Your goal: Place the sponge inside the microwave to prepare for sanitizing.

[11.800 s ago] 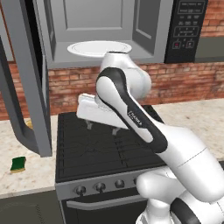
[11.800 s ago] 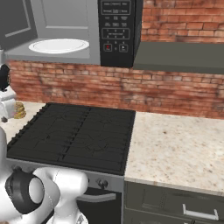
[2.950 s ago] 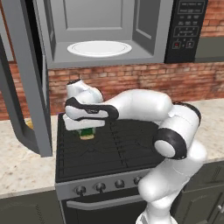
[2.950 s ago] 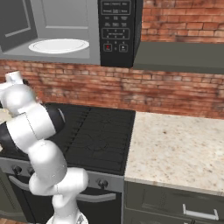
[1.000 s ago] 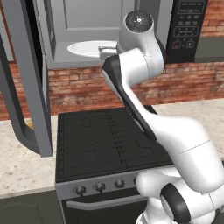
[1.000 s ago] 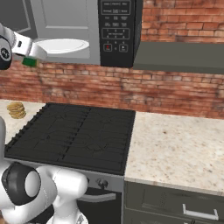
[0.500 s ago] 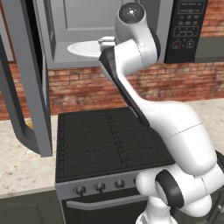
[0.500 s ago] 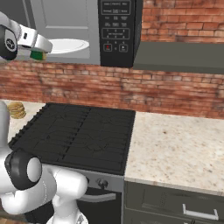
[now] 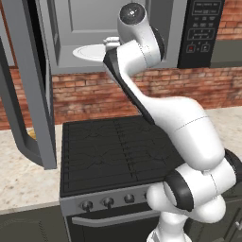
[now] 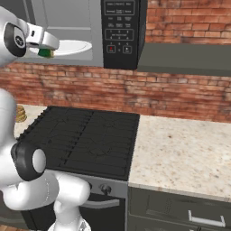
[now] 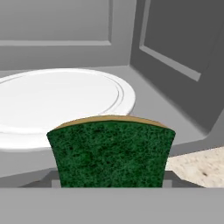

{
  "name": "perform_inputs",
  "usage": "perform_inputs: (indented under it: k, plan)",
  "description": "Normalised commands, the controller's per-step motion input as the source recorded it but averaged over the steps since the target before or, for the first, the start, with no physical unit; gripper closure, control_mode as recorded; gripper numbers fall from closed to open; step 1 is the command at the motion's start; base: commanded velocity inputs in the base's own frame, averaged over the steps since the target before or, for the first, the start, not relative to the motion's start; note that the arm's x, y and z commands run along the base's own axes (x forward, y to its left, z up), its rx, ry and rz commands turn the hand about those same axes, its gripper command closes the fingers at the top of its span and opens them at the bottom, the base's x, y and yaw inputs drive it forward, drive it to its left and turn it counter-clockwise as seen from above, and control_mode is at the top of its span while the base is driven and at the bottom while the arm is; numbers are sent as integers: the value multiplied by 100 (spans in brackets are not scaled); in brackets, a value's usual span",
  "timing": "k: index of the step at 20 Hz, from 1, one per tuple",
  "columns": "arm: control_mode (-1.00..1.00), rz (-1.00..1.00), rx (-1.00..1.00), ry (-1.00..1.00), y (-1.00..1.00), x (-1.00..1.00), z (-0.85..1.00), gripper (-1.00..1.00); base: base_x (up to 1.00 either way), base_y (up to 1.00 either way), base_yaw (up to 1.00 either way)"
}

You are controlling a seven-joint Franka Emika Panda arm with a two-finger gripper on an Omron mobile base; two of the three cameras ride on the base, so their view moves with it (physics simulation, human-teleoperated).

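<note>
Carrying entry: sponge (image 11: 110, 151), dark green face with a thin yellow layer along its top edge, clamped in the gripper (image 10: 46, 50) at the mouth of the microwave (image 9: 113, 33).

- Gripper: clenched on the sponge; the green block fills the lower middle of the hand view, and in the right base view it hangs under the white hand.
- Sponge, place: held in the air at the microwave's front sill, just before the white round plate (image 11: 61, 103); not yet over it, not yet resting on anything.
- Microwave: door (image 9: 28, 80) swung wide to its left, grey cavity open, black button panel (image 10: 118, 31) on its right side.
- Below the microwave: black stove (image 9: 113, 151); speckled counter (image 10: 180, 153) beside it; round tan stacked-disc object (image 10: 20, 113) on the counter at the stove's far side.

Risks, as judged:
- Letting go here would likely drop the sponge on the sill edge, from which it could tumble to the stove.
- A low approach could catch the sponge on the plate's rim or shove the plate.
- The wrist could scrape the cavity's right wall.
</note>
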Motion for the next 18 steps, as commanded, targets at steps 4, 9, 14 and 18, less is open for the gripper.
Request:
perform_inputs:
  k: [4,9,14,18]
  plan:
    - [-100,-1,0,0,0,33,0,100,0,0,0]
    - [-100,-5,0,0,0,53,-5,100,0,0,0]
    - [-100,-3,0,0,5,47,0,100,0,0,0]
    - [-100,0,0,3,8,33,0,100,0,0,0]
